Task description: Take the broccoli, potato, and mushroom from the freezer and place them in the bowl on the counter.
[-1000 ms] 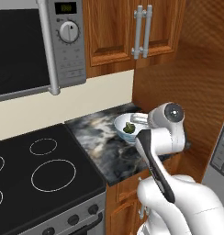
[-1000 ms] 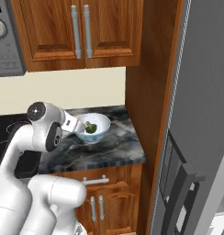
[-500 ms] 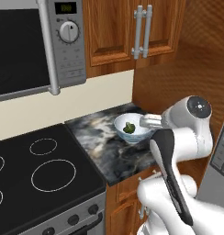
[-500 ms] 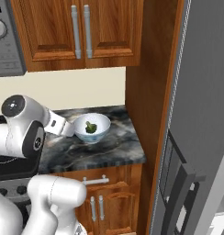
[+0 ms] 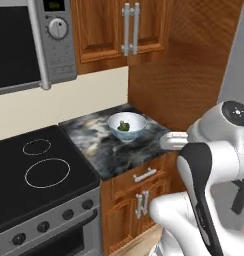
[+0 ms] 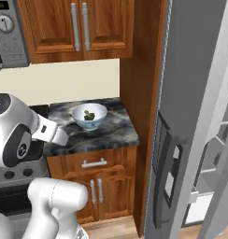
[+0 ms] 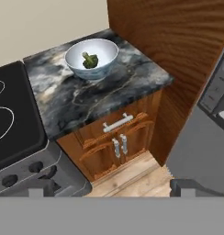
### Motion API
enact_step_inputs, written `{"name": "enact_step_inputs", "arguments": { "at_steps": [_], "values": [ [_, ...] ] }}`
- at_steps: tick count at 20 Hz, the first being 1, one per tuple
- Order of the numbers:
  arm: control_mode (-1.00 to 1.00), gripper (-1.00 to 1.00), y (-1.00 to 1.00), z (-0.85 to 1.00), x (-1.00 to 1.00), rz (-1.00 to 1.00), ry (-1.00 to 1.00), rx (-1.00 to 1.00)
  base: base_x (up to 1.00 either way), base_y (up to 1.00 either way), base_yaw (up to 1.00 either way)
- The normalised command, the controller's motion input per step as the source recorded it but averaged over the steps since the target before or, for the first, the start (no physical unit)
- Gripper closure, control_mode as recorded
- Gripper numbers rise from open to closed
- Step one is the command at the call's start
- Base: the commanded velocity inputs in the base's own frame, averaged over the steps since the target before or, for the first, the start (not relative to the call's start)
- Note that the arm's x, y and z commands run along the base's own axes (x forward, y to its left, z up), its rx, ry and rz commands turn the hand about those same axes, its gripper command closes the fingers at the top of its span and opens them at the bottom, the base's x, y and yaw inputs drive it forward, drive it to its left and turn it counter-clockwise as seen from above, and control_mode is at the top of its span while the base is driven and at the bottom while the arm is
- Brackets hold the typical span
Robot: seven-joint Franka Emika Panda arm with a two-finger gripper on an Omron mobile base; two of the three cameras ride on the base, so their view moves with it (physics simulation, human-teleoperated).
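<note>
Broccoli (image 7: pixel 90 59) sits inside bowl (image 7: pixel 75 63) on counter (image 7: pixel 111 89), well apart from gripper (image 7: pixel 109 191), fingers spread and empty; floret judged light, lumpy and fairly stiff, so a pinch across the crown should suit similar pieces.

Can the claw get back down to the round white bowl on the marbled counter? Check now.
Probably yes. The round white bowl sits open on the dark marbled stone counter, holding only the small green broccoli floret; nothing stands over or beside it, though the arm is pulled well back.
</note>
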Motion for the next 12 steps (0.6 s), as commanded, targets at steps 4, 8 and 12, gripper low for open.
{"name": "enact_step_inputs", "arguments": {
  "at_steps": [4, 8, 12],
  "values": [
    [1.0, -1.0, 0.0, 0.0, 0.0, 0.0, 0.0, 0.0, -1.0, 0.0, -0.57],
    [1.0, -1.0, 0.0, 0.0, 0.0, 0.0, 0.0, 0.0, -1.0, 0.09, -0.7],
    [1.0, -1.0, 0.0, 0.0, 0.0, 0.0, 0.0, 0.0, -0.99, 0.27, -0.78]
  ]
}}
